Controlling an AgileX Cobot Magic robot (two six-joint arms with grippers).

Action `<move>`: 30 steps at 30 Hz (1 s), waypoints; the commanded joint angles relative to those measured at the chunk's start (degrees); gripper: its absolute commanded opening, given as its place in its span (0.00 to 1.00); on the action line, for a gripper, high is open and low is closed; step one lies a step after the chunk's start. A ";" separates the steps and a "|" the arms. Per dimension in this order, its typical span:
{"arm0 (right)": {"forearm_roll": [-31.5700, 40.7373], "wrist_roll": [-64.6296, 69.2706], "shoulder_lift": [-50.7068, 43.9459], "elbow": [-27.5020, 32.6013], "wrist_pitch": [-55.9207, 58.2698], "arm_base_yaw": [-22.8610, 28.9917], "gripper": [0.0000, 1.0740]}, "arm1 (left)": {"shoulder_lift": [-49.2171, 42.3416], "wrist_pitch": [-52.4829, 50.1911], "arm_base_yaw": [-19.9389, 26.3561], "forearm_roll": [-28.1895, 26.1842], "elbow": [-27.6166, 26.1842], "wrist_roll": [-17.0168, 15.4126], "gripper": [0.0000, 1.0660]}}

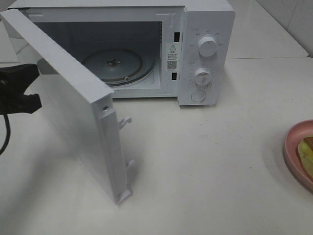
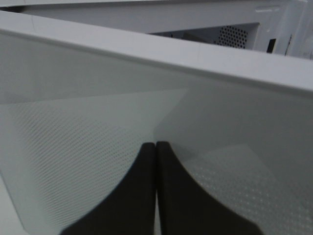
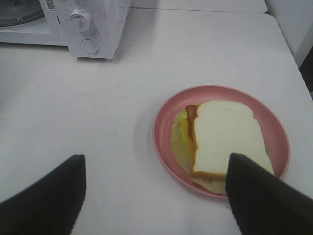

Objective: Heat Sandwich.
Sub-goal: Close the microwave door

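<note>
A white microwave point(image 1: 195, 49) stands open at the top of the high view, its door point(image 1: 73, 103) swung out to the left. The left gripper point(image 2: 156, 147), jaws pressed together, sits against the door. The right gripper point(image 3: 156, 196) hangs wide open above the sandwich point(image 3: 225, 142) on a pink plate point(image 3: 164, 122), at that view's right edge

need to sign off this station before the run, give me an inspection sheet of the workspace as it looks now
surface: white table, bare between microwave and plate
job's things: sandwich on pink plate at the table's right edge; microwave with door open, turntable bare
clutter: nothing seen
grippers: left gripper shut, close to the door's outer face; right gripper open over the plate, holding nothing
cables: black cable by the left arm
surroundings: pale wall behind
</note>
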 commanded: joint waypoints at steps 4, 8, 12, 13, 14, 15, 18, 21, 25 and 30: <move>0.00 -0.34 -1.55 0.00 -0.52 -0.34 0.71 | 3.72 -0.86 -6.07 -8.59 -3.04 5.04 0.00; 0.00 -0.34 -1.55 0.00 -0.52 -0.34 0.71 | 6.36 -0.86 -10.37 -14.38 -5.84 8.08 0.00; 0.00 -0.34 -1.55 0.00 -0.52 -0.34 0.71 | 9.22 -0.86 -13.52 -18.68 -9.22 9.97 0.00; 0.00 -0.34 -1.55 0.00 -0.52 -0.34 0.71 | 10.54 -0.86 -14.67 -20.11 -10.94 10.49 0.00; 0.00 -0.34 -1.55 0.00 -0.52 -0.34 0.71 | 11.29 -0.86 -15.18 -20.74 -11.92 10.60 0.00; 0.00 -0.34 -1.55 0.00 -0.52 -0.34 0.71 | 11.29 -0.86 -15.18 -20.74 -11.92 10.60 0.00; 0.00 -0.34 -1.55 0.00 -0.52 -0.34 0.71 | 13.75 0.46 -16.96 -22.52 -15.76 10.66 0.00; 0.00 -0.34 -1.55 0.00 -0.52 -0.34 0.71 | 14.67 2.18 -17.88 -23.66 -17.93 11.23 0.00; 0.00 -0.34 -1.55 0.00 -0.52 -0.34 0.71 | 16.67 4.87 -19.31 -26.24 -22.40 14.27 0.00; 0.00 -0.34 -1.55 0.00 -0.52 -0.34 0.71 | 19.31 5.67 -19.94 -27.79 -27.44 15.47 0.00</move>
